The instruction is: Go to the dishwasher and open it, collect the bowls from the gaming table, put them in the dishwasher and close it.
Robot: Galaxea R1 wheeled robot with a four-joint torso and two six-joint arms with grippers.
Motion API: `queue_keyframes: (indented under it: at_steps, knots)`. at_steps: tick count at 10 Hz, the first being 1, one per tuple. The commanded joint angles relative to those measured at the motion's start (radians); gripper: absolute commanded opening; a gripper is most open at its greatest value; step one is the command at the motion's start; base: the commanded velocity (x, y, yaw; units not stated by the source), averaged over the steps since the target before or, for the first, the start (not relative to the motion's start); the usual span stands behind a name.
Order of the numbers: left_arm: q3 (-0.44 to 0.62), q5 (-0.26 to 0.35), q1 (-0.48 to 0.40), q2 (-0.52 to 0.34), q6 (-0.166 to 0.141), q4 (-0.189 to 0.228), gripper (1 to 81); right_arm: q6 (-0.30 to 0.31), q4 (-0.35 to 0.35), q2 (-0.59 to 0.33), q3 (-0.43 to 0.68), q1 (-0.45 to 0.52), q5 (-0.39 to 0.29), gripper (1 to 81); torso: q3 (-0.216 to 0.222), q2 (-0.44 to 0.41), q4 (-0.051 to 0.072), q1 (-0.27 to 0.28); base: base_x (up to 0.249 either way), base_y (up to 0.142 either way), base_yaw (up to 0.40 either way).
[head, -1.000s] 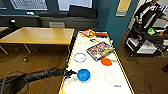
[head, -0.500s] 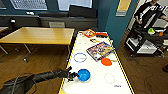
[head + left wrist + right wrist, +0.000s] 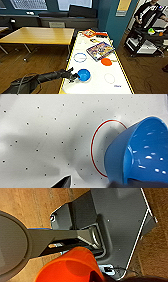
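While the left gripper [image 3: 74,76] grasps the blue bowl [image 3: 84,74] on the gaming table [image 3: 100,85], the orange bowl [image 3: 106,61] is held in the right gripper; loading seems outstanding

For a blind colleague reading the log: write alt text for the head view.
The left gripper reaches from the lower left to the rim of a blue bowl on a long white table. Farther along lie an orange paddle and a colourful box; a wooden table stands left, a person upper right.
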Motion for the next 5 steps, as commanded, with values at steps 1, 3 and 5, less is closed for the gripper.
queue_keyframes:
  at_steps: [1,3,5]
  knots:
    - [0.017,0.057,-0.129,0.028,-0.059,0.077,81.1,-0.003,-0.023,-0.025,0.007,0.011,-0.047,1.0,0.0,0.0,0.0,0.0,0.0,0.0,0.0]
    - [0.008,0.057,-0.1,0.039,-0.059,0.093,81.1,-0.003,-0.023,-0.024,0.003,0.01,-0.047,1.0,0.0,0.0,0.0,0.0,0.0,0.0,0.0]
    - [0.043,0.059,-0.081,0.03,-0.058,0.137,1.0,-0.001,-0.021,-0.018,-0.014,0.014,-0.049,1.0,0.0,0.0,0.0,0.0,0.0,0.0,0.0]
